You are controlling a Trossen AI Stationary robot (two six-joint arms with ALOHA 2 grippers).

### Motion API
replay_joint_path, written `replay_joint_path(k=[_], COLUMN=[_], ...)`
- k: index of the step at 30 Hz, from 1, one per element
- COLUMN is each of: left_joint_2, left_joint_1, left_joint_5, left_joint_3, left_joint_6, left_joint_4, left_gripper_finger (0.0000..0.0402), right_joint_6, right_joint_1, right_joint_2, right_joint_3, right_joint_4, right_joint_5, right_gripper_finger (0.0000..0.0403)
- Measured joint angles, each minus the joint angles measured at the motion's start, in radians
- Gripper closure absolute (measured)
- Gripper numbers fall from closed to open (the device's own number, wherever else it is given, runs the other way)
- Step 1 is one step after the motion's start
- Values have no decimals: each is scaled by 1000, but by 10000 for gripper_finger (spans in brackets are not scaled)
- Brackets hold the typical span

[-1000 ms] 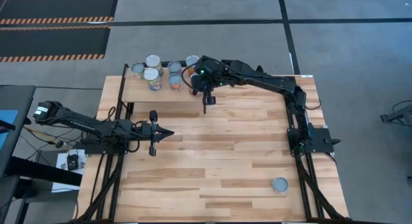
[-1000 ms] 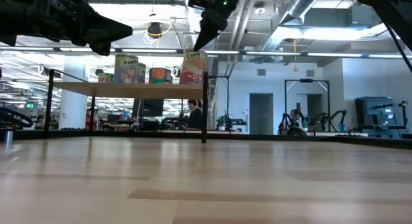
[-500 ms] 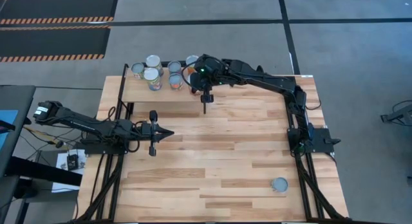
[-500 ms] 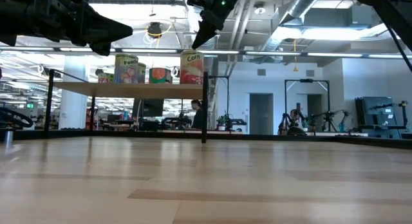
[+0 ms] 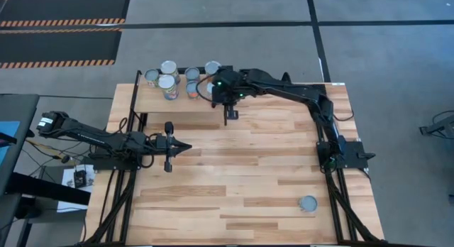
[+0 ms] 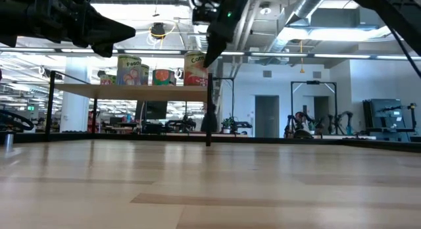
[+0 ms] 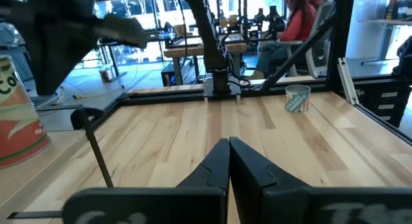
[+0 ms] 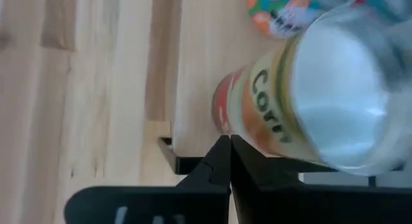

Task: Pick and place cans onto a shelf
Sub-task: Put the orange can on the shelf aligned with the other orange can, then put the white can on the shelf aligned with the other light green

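The right gripper hangs at the shelf's right end, its two fingers pressed together and holding nothing, as the right wrist view shows. Close ahead of it the corn can, red and yellow with a shiny top, stands upright at the shelf's near right corner; it looks clear of the fingers, though the gap is hard to judge. Six other cans stand clustered on the shelf to its left and behind it. One more can sits alone on the tabletop's front right area, well apart from the shelf. The left gripper waits over the table's left side, fingers closed and empty.
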Motion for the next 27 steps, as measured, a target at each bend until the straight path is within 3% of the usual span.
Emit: replay_joint_path(k=[10, 15, 21, 27], left_joint_2=[0, 0, 0, 0], left_joint_1=[0, 0, -1, -2], left_joint_5=[0, 0, 0, 1], left_joint_3=[0, 0, 0, 0], left_joint_6=[0, 0, -1, -8], left_joint_4=[-5, -6, -15, -43], left_gripper_finger=[401, 401, 401, 401], right_joint_6=[26, 41, 54, 70], right_joint_1=[-11, -7, 18, 55], right_joint_2=[35, 3, -25, -32], right_joint_3=[0, 0, 0, -74], right_joint_4=[66, 7, -95, 73], right_joint_5=[28, 27, -90, -90], right_gripper_finger=[387, 387, 399, 400])
